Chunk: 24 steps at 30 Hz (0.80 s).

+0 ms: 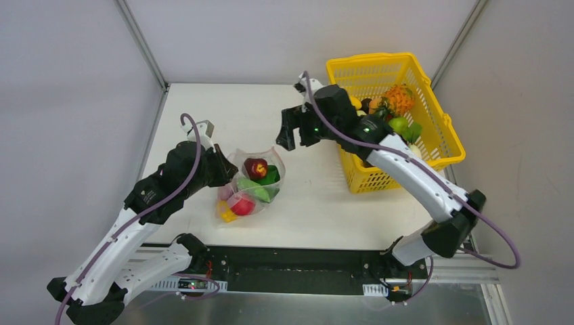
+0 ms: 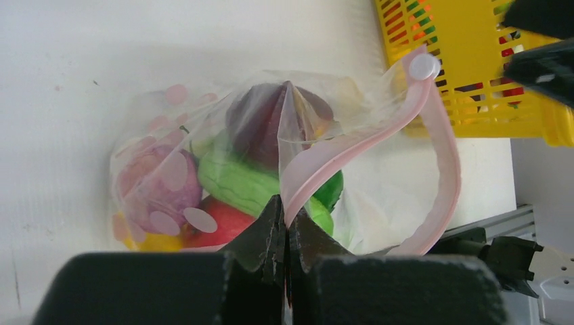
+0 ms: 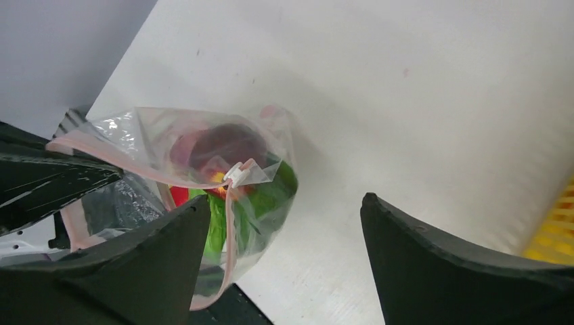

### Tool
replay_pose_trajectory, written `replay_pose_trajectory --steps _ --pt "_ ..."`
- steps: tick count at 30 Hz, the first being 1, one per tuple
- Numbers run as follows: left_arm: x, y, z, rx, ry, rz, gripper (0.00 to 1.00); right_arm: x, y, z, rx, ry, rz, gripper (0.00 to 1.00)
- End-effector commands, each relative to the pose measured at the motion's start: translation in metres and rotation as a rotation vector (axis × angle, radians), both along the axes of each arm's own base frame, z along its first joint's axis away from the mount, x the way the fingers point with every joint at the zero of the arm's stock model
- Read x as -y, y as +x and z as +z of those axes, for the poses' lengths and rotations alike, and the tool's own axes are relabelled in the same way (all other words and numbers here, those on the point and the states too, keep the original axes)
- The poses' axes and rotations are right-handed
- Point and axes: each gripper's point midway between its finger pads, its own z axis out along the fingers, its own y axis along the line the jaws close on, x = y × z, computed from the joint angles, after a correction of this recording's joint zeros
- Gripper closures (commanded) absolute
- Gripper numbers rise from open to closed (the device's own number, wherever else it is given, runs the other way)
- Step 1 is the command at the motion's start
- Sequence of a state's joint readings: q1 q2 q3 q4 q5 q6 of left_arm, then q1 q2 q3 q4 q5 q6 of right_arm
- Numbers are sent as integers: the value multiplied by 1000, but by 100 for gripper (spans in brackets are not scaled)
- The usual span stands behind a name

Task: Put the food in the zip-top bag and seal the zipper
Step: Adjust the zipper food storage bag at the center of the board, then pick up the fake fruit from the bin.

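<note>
The clear zip-top bag [image 1: 250,186] with pink dots lies on the table, mouth open, holding several toy foods: a dark purple one [image 2: 260,122], a green one [image 2: 247,183], a red one [image 2: 216,223] and a yellow one. My left gripper [image 2: 287,218] is shut on the pink zipper strip [image 2: 352,152] at the bag's near rim. A white slider [image 2: 424,66] sits at the strip's far end. My right gripper [image 1: 292,132] is open and empty, hovering above the table to the right of the bag [image 3: 203,156].
A yellow lattice basket [image 1: 433,112] stands at the back right with more toy food in it, among them a pineapple [image 1: 399,98] and green pieces. The table's front edge lies just below the bag.
</note>
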State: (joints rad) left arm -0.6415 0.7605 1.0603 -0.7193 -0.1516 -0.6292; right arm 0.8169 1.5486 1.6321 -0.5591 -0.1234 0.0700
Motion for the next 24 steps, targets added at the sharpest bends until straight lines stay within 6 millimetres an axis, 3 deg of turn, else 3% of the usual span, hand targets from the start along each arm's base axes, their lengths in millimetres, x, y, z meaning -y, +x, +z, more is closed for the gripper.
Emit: replay_pose_trajectory --steps 1,4,6,10,12,17,20,24 --pt "14 7 17 50 -74 -27 100 90 15 75 272 -26 -237 15" --pt "20 8 21 61 -87 -49 100 176 51 72 264 -105 -506 16" --pt "23 9 24 63 -93 -64 100 222 68 55 186 -121 -626 16" --pt "29 9 26 60 -94 -96 100 270 72 -1 -73 -162 -732 14" --pt "31 9 25 54 -92 -102 100 282 69 -30 -185 -193 -779 14" --pt "36 8 22 52 -119 -116 100 264 55 -79 -418 -167 -682 17" --pt "37 7 17 32 -108 -130 100 267 51 -93 -492 -212 -688 20" --pt "43 5 19 27 -113 -161 100 271 50 -95 -498 -241 -692 19"
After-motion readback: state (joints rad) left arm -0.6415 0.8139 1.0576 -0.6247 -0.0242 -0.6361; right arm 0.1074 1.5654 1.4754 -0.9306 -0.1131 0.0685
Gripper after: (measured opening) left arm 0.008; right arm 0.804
